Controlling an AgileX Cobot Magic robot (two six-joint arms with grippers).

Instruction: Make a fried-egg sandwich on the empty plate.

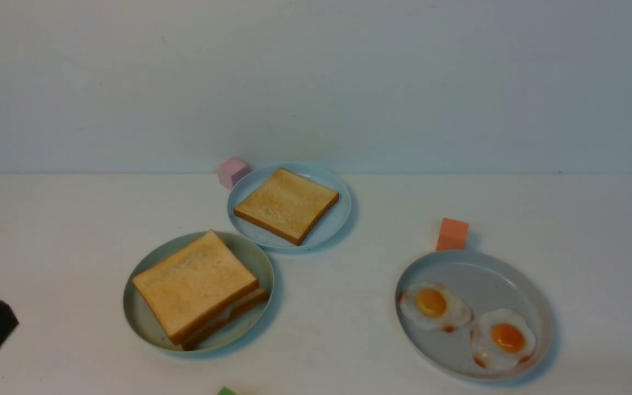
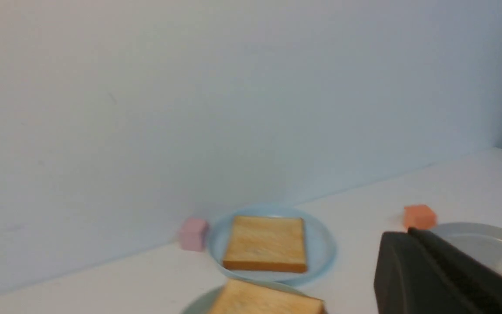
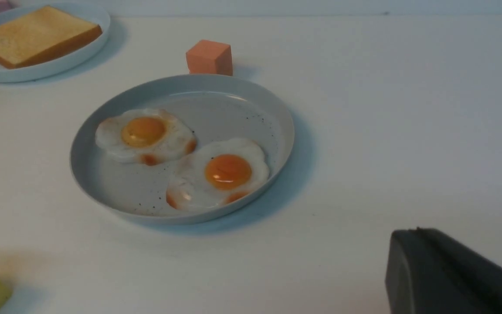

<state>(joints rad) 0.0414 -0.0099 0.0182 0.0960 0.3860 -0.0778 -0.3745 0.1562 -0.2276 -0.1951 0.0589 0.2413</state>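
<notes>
White table (image 1: 349, 340) — fried-egg sandwich (image 1: 201, 288) fills mint plate (image 1: 139, 318).

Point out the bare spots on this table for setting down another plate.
Widest bare patch: right of the grey plate and orange cube. Another runs between the sandwich's mint plate and the grey plate. Crowded: the blue plate, pink cube and mint plate sit close together.

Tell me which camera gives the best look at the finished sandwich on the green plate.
The front view: the fried-egg sandwich shows whole on the plate, with white egg peeking between the slices. The left wrist view catches only its top slice at the picture's edge; the right wrist view misses it.
</notes>
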